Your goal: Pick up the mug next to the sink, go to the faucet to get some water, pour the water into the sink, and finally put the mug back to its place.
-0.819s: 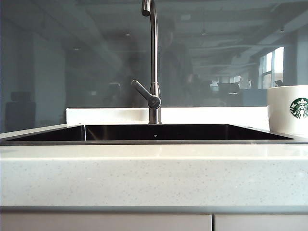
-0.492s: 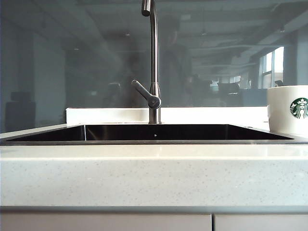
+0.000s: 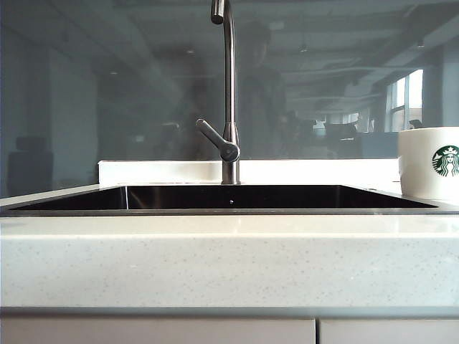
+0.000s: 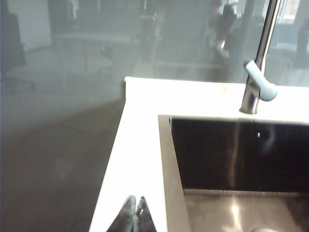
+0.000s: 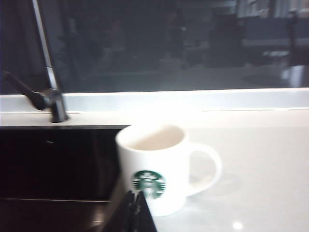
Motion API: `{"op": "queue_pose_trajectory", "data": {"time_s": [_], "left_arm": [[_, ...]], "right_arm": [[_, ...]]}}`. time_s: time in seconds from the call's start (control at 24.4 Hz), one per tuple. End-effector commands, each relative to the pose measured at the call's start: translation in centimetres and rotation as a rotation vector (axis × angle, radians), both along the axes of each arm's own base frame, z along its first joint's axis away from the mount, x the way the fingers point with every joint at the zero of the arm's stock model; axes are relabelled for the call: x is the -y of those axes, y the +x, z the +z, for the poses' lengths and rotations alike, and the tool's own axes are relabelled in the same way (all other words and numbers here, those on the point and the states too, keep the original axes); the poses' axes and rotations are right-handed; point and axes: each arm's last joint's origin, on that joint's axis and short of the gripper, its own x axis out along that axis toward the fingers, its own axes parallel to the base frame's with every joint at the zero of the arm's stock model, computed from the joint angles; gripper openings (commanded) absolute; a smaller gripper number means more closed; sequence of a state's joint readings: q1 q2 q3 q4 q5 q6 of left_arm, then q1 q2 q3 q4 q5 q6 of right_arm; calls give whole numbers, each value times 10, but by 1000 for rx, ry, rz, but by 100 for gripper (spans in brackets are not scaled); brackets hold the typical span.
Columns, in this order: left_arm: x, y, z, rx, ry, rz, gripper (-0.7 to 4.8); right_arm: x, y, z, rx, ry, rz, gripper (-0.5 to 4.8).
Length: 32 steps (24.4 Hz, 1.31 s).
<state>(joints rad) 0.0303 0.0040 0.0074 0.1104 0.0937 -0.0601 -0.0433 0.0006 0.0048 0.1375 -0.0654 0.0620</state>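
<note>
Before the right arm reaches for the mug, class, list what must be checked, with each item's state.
1. Mug upright on the countertop beside the sink: ok.
2. Mug handle clear, pointing away from the sink: ok.
3. Right gripper open for grasping: not ok, shut.
4. Left gripper out of the way, over the counter at the sink's left side: ok.
5. Faucet off: ok, no stream seen.
6. Mug empty: cannot tell.

Near strip of countertop (image 3: 229, 261): bare, open along its whole width.
Sink (image 3: 229, 198): wide basin, nothing standing in it, open from above.
Faucet (image 3: 228, 93): tall, upright at far middle edge of sink; lever sticking out leftward; blocks passage across the far rim.
Mug (image 3: 429, 163): upright on right counter, just beside sink.
Glass wall behind: closes off the far side.
Left gripper (image 4: 134, 212): pinched together, over left counter beside sink rim.
Right gripper (image 5: 133, 208): pinched together, held back from mug.
</note>
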Motion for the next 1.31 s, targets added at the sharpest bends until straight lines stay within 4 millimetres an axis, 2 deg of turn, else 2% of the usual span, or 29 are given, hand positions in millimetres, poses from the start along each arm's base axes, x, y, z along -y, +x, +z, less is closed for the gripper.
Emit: {"op": "queue_pose_trajectory", "data": {"time_s": [0.04,0.16,0.25,0.37,0.45,0.53,0.7,0.78,0.9,0.98,1.02,1.07,1.15,1.23,1.31], "left_arm": [[1,-2,10,90,-31,-26,-5],[4,-5,23,141,-254,-172,-5],[10,-10,39,137,-190,-380,-5],[14,-12,64,172,-6,-506,-5],[14,7,90,112,11,-511,-5],[15,31,99,65,38,-612,-5],[19,87,100,-17,47,-864,-5],[20,115,94,-74,32,-992,-5],[20,150,77,-173,-20,-1072,-5],[19,159,72,-176,-21,-1079,-5],[19,164,69,-157,-9,-1085,-5],[19,165,69,-145,-1,-1085,-5],[19,164,73,-101,29,-1098,-5],[20,164,76,-73,47,-1101,-5],[20,164,77,-61,54,-1101,-5]], "right_arm": [[-2,0,1,16,34,57,-6],[-2,-1,3,38,40,59,-6],[-2,-1,7,75,99,69,-6],[-1,-1,7,77,187,58,-6],[0,-1,6,67,241,45,-6],[1,-2,8,79,236,-3,-6],[7,-2,9,95,249,-218,-6],[7,-1,5,51,203,-213,-6],[7,4,0,-16,163,-225,-4],[7,8,0,-36,145,-231,30],[8,13,0,-49,137,-229,84],[8,16,0,-58,117,-232,104],[8,31,7,-123,5,-245,181],[9,43,13,-149,-46,-254,194],[12,65,20,-195,-118,-264,194]]}}
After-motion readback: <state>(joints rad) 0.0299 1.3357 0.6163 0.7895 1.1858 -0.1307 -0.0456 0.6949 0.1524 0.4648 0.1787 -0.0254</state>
